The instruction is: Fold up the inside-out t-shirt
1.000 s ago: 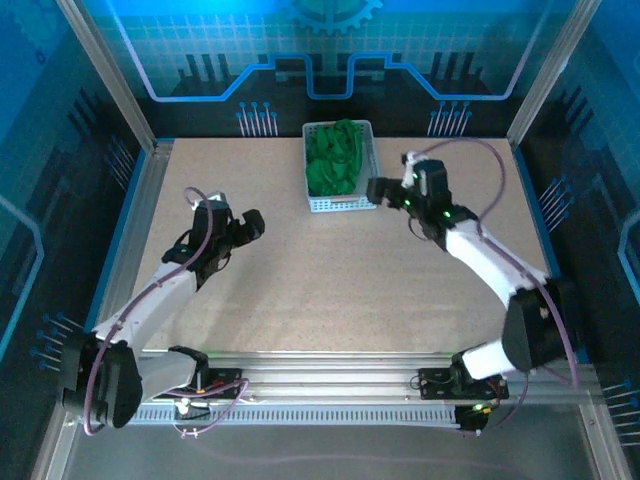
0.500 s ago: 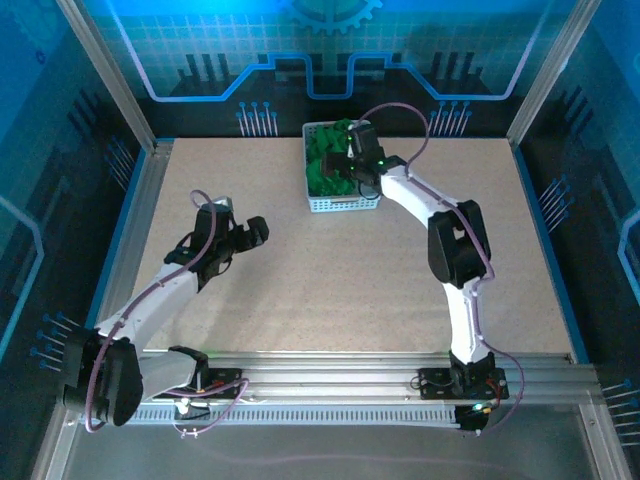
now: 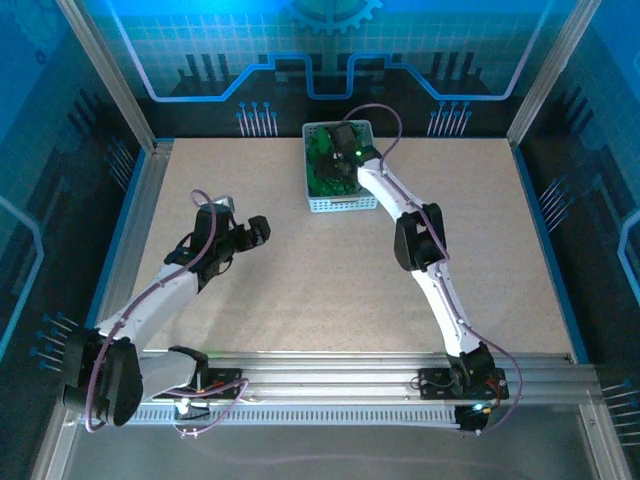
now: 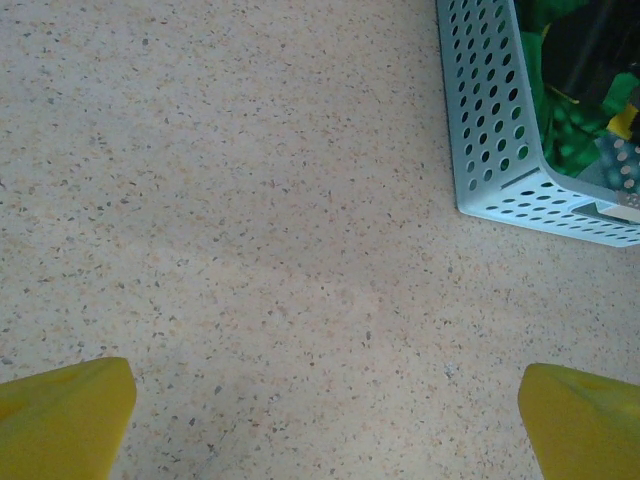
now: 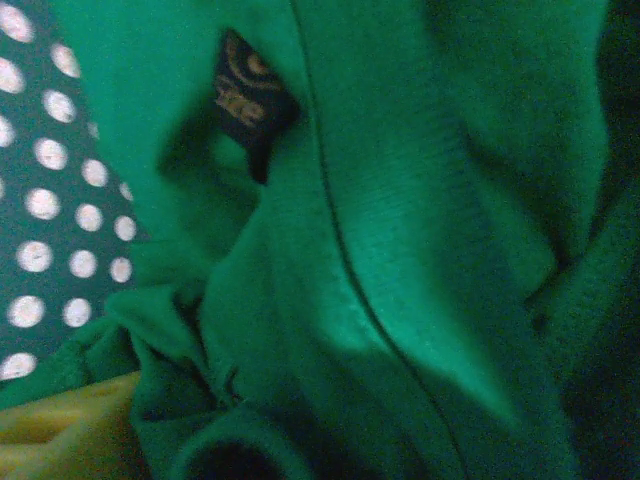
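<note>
Top external view: the inside-out t-shirt point(image 3: 322, 172) lies bunched in the pale blue mesh basket point(image 3: 340, 206) at the far middle, so the right gripper point(image 3: 342, 158) is buried in the cloth, probably for a lift-out. Its jaws are still apart. The left gripper point(image 3: 256, 231) is held wide apart at the near left, likely waiting.

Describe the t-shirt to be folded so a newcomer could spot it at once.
On the speckled beige table, look to the middle of the far edge, where a pale blue perforated basket stands. The t-shirt is the cloth bunched inside it: soft and bright green, unlike the stiff pale blue basket around it.
</note>
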Motion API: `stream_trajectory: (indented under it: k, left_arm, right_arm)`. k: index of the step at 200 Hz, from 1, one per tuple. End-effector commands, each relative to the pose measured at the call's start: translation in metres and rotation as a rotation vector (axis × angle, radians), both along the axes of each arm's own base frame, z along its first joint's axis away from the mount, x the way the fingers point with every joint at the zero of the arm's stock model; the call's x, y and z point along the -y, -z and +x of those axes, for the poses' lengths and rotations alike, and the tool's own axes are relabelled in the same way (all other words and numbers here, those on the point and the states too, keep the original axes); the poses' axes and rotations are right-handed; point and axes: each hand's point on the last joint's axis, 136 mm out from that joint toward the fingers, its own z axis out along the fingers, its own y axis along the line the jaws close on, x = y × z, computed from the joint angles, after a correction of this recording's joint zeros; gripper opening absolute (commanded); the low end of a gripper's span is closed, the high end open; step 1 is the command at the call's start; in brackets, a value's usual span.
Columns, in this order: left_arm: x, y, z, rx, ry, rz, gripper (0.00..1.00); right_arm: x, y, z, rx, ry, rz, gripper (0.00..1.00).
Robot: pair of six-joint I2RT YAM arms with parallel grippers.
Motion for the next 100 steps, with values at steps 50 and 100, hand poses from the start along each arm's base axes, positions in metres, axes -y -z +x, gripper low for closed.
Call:
stream_trajectory:
  k: [50,100]
  left_arm:
    - [0.002,0.003,-0.001,-0.002,0.02,-0.01,0.99]
    - [0.0,0.003,-0.003,-0.002,0.012,-0.001,0.99]
  right_arm:
    - [0.013,-0.087,0.003,0.133,-0.036,-0.007,0.07]
    - [0.011,-0.205,-0.021,0.327,-0.128,-0.036,0.0]
